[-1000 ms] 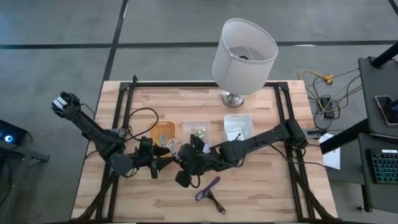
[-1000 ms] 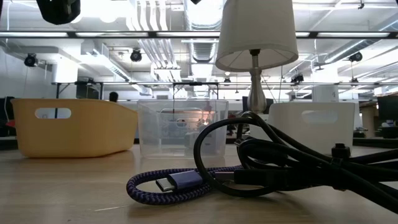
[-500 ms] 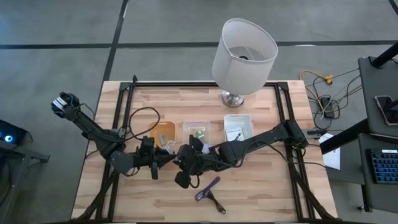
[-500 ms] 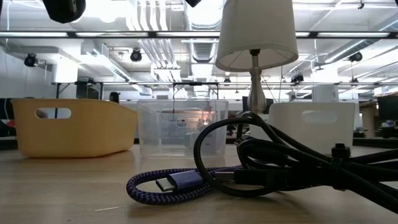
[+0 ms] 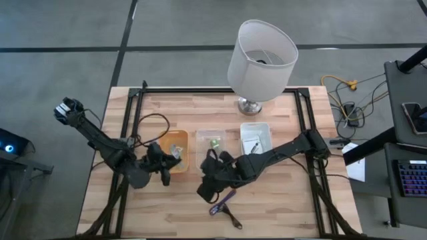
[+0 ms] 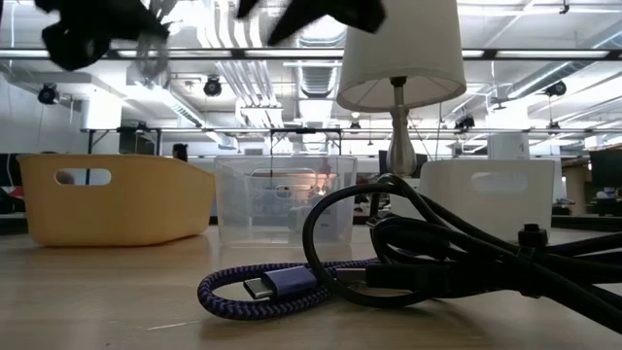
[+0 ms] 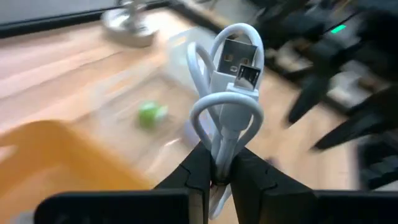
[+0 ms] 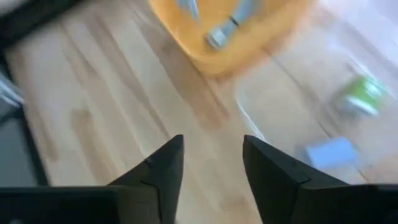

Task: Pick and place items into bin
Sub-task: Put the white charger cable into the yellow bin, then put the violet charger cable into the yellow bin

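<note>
My left gripper (image 5: 168, 162) hangs over the near edge of the yellow bin (image 5: 175, 150), shut on a coiled white USB cable (image 7: 227, 93). The same gripper shows in the low view, high at the left, with the cable (image 6: 151, 49) dangling from it. My right gripper (image 8: 211, 168) stands open with nothing between its fingers, above the wood in front of the clear bin (image 5: 212, 141). A purple cord (image 5: 223, 200) and a black cord (image 5: 232, 217) lie on the table near the front edge. My left gripper pinches the white cable's bundled strands at one end of the coil (image 7: 222, 155) between its two fingers. The coil and its two plugs (image 7: 239, 59) stick out beyond the fingertips. The cable is clear of the table and of the bin.
A white bin (image 5: 255, 137) stands right of the clear bin, which holds a green piece (image 8: 364, 93). A large white lamp (image 5: 261, 57) stands at the far edge. Small pieces lie in the yellow bin (image 8: 217, 34). Bare wood spreads at the table's near left.
The two grippers, which met tip to tip in front of the yellow bin, have parted. My left gripper has drawn back toward the table's left and far side, over the yellow bin's near edge, taking the white cable with it. My right gripper has moved toward the table's right.
</note>
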Controlling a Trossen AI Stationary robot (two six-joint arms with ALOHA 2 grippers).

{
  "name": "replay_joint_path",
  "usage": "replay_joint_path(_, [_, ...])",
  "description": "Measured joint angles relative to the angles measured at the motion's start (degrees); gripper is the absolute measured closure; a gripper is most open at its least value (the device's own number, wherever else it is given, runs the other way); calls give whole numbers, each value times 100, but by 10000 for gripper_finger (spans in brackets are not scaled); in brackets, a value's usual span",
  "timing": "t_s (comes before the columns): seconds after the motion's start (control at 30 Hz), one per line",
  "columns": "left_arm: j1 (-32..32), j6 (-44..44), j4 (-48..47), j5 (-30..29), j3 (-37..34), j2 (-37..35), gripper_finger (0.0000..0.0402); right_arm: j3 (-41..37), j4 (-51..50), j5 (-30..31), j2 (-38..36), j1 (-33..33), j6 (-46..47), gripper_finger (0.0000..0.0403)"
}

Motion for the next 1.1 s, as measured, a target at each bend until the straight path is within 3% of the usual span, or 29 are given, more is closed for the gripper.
replay_joint_path(0.17, [285, -1374, -1977, 182, -2, -205, 380, -37, -636, -328, -2, 105, 449, 223])
replay_joint_path(0.23, [601, -2204, -2439, 957, -115, -229, 380, -65, -648, -656, -1, 110, 677, 219])
replay_joint_path(0.33, [935, -2526, -2254, 1938, -273, -201, 378, -88, -642, -876, -2, 103, 1006, 221])
replay_joint_path(0.43, [1170, -2528, -2015, 2329, -351, -189, 357, -107, -643, -1000, -2, 103, 1131, 224])
replay_joint_path(0.77, [1564, -1799, -2002, 2417, -336, -245, 252, -404, -696, -2142, -2, 479, -2, 223])
replay_joint_path(0.93, [1462, -1192, -1722, 2484, -39, -329, 206, -778, -1115, -1898, -2, 929, -993, 220])
replay_joint_path(1.1, [1102, -470, -698, 2579, 277, -362, 195, -998, -1067, -1755, -9, 1129, -1700, 228])
